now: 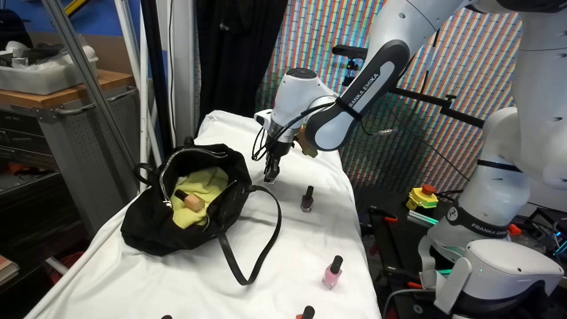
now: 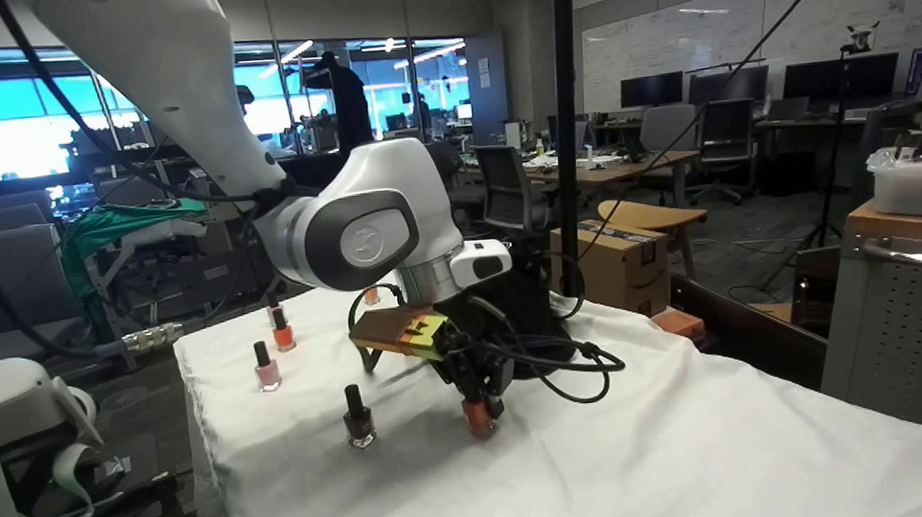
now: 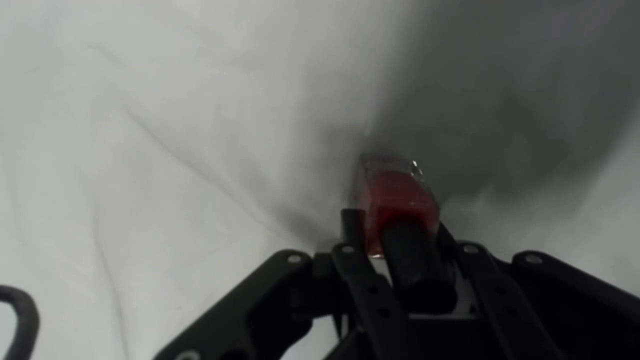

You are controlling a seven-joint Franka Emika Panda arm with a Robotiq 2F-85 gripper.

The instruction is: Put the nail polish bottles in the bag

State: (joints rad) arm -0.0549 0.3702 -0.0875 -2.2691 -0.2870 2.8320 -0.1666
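Observation:
My gripper [image 3: 398, 227] is shut on a red nail polish bottle [image 3: 400, 197], its fingers against both sides of the body and the dark cap between them. In an exterior view that red bottle [image 2: 479, 423] is at the white cloth; whether its base touches is hard to tell. The black bag [image 1: 177, 235] lies gaping to one side of the gripper, a peach bottle [image 1: 193, 202] on its yellow-green lining. Outside it stand a dark bottle [image 1: 307, 201], a pink bottle [image 1: 331, 275] and an orange bottle [image 2: 283, 338]. Another orange bottle [image 2: 372, 296] is partly hidden by the arm.
The bag's strap [image 1: 270, 241] loops out over the white-covered table [image 1: 212, 292]. A dark cap [image 1: 166, 317] pokes up at the bottom edge of an exterior view. Poles [image 1: 146, 88] and a black curtain [image 1: 234, 53] rise behind the bag.

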